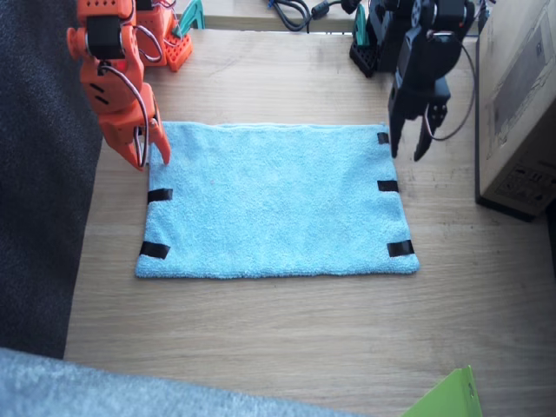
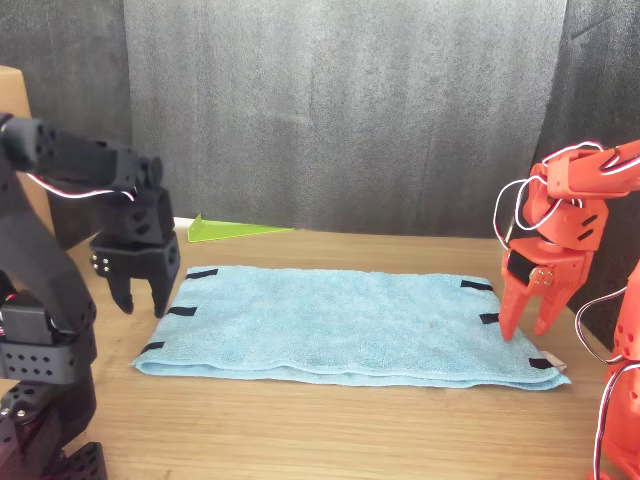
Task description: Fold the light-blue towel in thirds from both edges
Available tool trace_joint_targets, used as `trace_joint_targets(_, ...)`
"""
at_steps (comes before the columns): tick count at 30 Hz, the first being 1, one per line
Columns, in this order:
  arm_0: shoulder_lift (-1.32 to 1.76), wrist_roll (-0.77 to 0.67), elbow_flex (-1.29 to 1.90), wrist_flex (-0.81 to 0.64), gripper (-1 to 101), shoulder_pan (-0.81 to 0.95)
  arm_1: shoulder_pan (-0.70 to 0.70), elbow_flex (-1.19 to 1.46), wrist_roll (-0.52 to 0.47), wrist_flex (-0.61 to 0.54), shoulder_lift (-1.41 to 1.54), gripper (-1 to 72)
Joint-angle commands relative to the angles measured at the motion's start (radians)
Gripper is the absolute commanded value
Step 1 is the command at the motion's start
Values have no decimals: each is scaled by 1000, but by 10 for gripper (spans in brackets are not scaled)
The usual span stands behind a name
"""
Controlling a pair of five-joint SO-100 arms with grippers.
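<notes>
Towel: the light-blue towel (image 1: 274,201) lies flat and unfolded on my table (image 1: 287,339).
Edges: black tape strips (image 1: 160,195) mark both short sides.
My right gripper (image 1: 149,161): jaws parted, at the far corner.
My left gripper (image 1: 408,152): jaws parted, at the opposite far corner.

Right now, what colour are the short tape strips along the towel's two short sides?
Black: the short tape strips on the sky-blue terry-cloth towel, clearest in the fixed view.
</notes>
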Motion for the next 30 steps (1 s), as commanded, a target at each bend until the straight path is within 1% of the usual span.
trace_joint_targets(1, -14, 17, -69, 32, 243, -8, 17, -17, 0, 12, 21, 247)
trace_joint_targets(13, -89, -5, -130, 72, 243, -75, -6, -26, -23, 46, 49, 248)
trace_joint_targets(22, -103, -20, -107, 77, 242, -71, -9, -15, -28, 57, 71, 249)
trace_joint_targets(30, -206, -8, -172, 127, 237, -60, -6, -18, -34, 51, 54, 251)
